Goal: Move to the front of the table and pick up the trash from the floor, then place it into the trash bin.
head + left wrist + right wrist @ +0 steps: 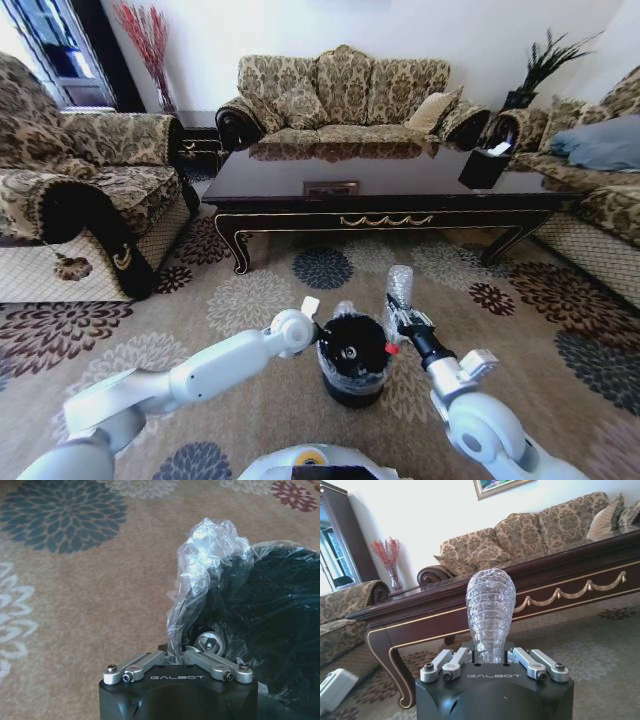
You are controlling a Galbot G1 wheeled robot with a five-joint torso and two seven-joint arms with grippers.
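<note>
Right gripper (403, 316) clamped on a clear plastic bottle (400, 287), bottle standing upright above the fingers, just beside the right rim of the black trash bin (352, 360) on the patterned carpet (250, 300). Left gripper (178, 656) closed on a fold of the bin's thin plastic liner (210, 555) at the left rim. Already parked in front of the dark coffee table (385, 172); bottle lifted, not yet dropped in. Both forearms reaching forward and down, converging on the bin between them.
</note>
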